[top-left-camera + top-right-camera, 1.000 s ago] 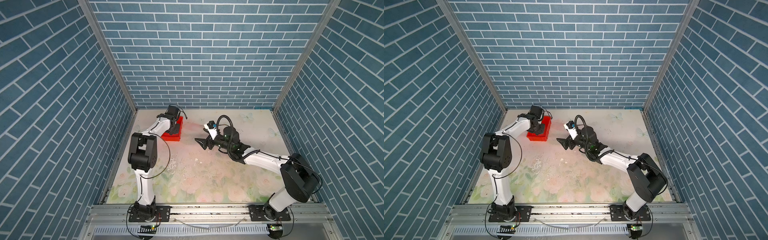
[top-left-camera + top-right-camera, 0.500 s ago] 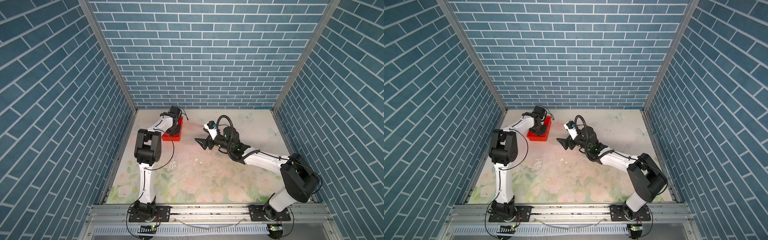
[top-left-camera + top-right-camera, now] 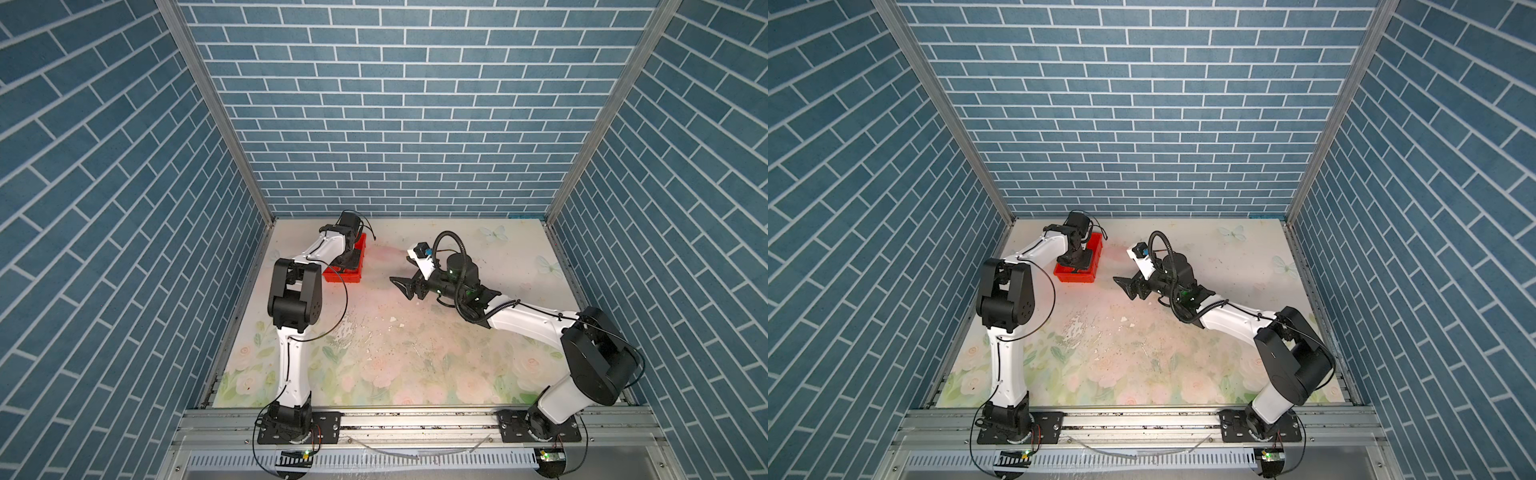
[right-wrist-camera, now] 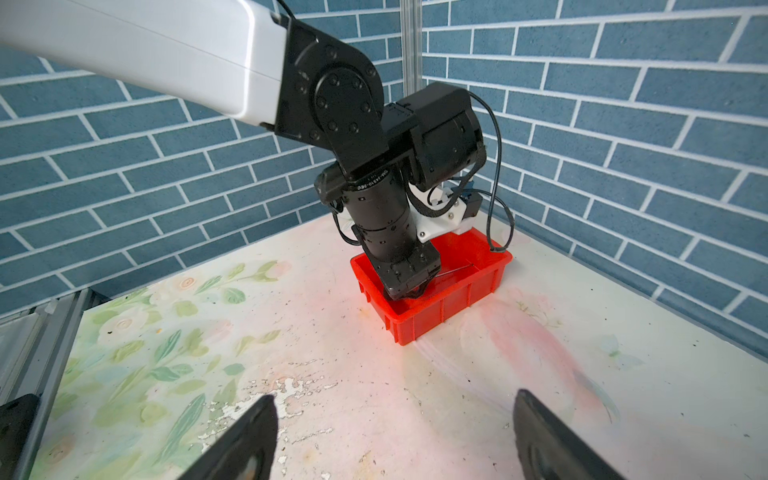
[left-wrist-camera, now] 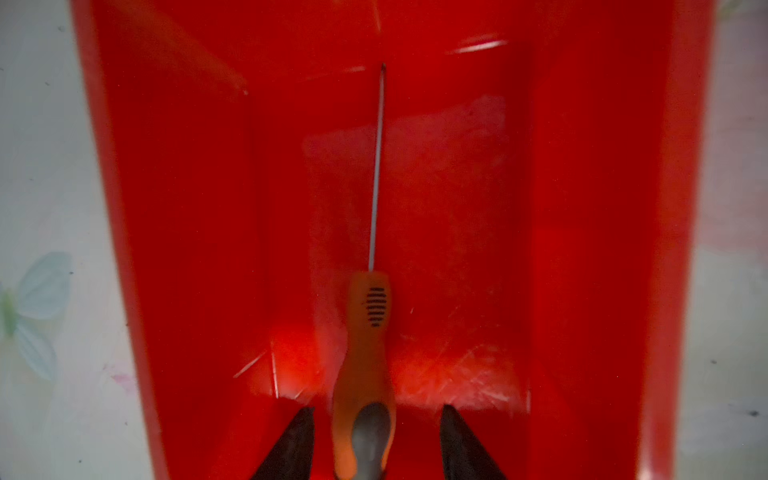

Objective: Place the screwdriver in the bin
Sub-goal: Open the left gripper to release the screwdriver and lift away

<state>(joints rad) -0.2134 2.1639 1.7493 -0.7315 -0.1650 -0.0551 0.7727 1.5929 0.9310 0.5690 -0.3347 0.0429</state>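
Observation:
The screwdriver (image 5: pixel 365 365), orange-handled with a thin shaft, lies on the floor of the red bin (image 5: pixel 187 208). My left gripper (image 5: pixel 376 409) is open inside the bin. Its dark fingertips (image 5: pixel 305 428) stand on either side of the handle's butt, with a gap on each side. In both top views the left gripper (image 3: pixel 351 264) (image 3: pixel 1076 268) dips into the bin (image 3: pixel 353 277) (image 3: pixel 1075 277) at the back left. The right wrist view shows the bin (image 4: pixel 444 311) and the shaft (image 4: pixel 455 271). My right gripper (image 4: pixel 395 399) (image 3: pixel 399 282) is open and empty over the table.
The bin stands near the back left corner, close to the brick walls (image 3: pixel 395 124). A metal rail (image 3: pixel 415 419) runs along the table's front edge and carries both arm bases. The floral table mat (image 3: pixel 395 353) has worn, flaking patches at its middle.
My left gripper's jaws have parted and let go of the screwdriver, which now lies in the bin. The left arm's elbow shifted a little to the right. The right arm has stayed still.

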